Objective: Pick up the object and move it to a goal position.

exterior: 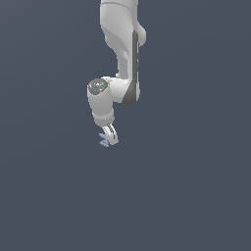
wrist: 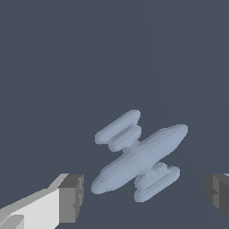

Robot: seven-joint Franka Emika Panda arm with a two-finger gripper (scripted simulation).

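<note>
The object (wrist: 139, 157) is a tiny pale blue toy plane with a thick rounded, pointed body and shorter rounded pods along both sides, lying on the dark grey floor. In the wrist view it sits between my two grey finger pads (wrist: 71, 199), with clear gaps on both sides. My gripper (wrist: 145, 194) is open and empty. In the exterior view the object (exterior: 103, 139) shows just at the exterior view's left of my lowered gripper (exterior: 111, 138), whose fingers partly hide it.
The white arm (exterior: 122, 59) comes down from the top of the exterior view. A plain dark grey floor (exterior: 196, 196) spreads all around.
</note>
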